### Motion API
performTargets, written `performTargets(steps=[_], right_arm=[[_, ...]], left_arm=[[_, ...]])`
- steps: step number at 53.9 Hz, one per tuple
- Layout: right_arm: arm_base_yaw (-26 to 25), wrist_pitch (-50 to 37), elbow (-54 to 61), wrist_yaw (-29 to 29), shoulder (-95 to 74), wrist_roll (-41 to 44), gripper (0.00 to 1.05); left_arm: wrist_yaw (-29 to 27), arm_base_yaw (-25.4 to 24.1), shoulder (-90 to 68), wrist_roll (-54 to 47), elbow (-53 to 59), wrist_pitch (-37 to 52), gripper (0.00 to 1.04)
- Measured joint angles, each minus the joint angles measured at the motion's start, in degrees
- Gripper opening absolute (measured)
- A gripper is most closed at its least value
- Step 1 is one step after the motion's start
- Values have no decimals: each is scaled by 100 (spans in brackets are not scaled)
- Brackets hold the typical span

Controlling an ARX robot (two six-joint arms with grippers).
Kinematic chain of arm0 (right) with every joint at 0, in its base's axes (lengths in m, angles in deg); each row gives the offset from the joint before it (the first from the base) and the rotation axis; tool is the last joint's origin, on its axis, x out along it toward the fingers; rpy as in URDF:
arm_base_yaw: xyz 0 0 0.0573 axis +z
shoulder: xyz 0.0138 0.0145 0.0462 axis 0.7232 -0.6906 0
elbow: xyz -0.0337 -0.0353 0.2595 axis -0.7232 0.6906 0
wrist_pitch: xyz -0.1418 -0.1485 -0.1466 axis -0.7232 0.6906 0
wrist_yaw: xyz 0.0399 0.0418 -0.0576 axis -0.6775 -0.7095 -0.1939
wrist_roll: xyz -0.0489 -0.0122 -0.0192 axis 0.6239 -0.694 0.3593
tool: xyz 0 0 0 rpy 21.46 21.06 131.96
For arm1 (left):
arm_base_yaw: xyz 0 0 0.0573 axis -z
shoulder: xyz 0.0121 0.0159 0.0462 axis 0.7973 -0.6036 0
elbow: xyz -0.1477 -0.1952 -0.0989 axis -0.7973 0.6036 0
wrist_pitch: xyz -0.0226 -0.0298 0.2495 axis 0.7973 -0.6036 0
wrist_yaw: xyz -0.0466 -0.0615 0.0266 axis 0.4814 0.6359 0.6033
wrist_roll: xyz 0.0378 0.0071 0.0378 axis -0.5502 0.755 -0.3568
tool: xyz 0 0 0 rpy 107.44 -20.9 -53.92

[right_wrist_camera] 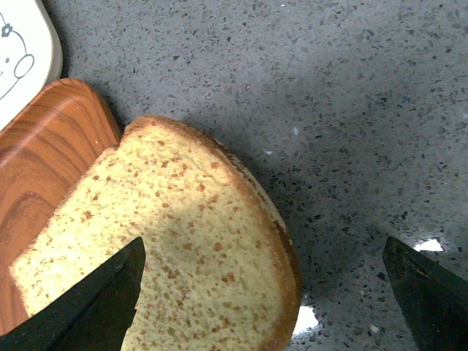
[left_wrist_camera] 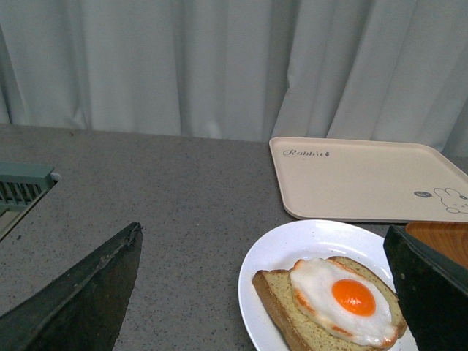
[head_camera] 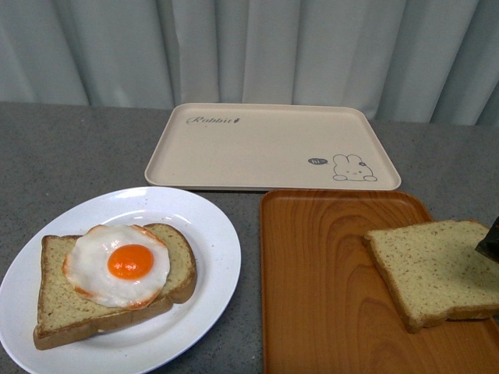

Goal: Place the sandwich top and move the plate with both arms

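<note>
Grey speckled counter [head_camera: 70, 156] with curtains behind, nothing fancy. Our right gripper [right_wrist_camera: 263, 248] hangs wide open and empty right above the sandwich top [right_wrist_camera: 183, 248]. That slice sits on the orange tray [right_wrist_camera: 44, 168] with 1 crust edge overhanging the counter. Left gripper [left_wrist_camera: 261, 230] is spread open too, holding nothing, near the plate [left_wrist_camera: 278, 256] with the egg slice [left_wrist_camera: 344, 300]. We'd pinch that overhanging crust gently so the bread lifts flat without tearing.
</note>
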State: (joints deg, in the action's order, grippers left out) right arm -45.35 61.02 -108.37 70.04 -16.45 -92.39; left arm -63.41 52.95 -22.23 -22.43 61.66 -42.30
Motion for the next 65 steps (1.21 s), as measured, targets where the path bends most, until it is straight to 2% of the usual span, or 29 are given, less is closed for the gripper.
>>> performTargets(steps=[14, 35, 57, 63, 65], right_arm=[[201, 2, -76, 63, -24, -59, 96], [238, -101, -74, 136, -181, -105, 96], [243, -186, -61, 214, -186, -101, 40], [232, -197, -61, 249, -181, -101, 17], [227, -197, -61, 243, -175, -101, 13]], left_arm=[[0, 0, 0, 0, 0, 0, 98], [0, 0, 0, 0, 0, 0, 98], [0, 0, 0, 0, 0, 0, 98], [0, 0, 0, 0, 0, 0, 98], [0, 0, 0, 0, 0, 0, 98]])
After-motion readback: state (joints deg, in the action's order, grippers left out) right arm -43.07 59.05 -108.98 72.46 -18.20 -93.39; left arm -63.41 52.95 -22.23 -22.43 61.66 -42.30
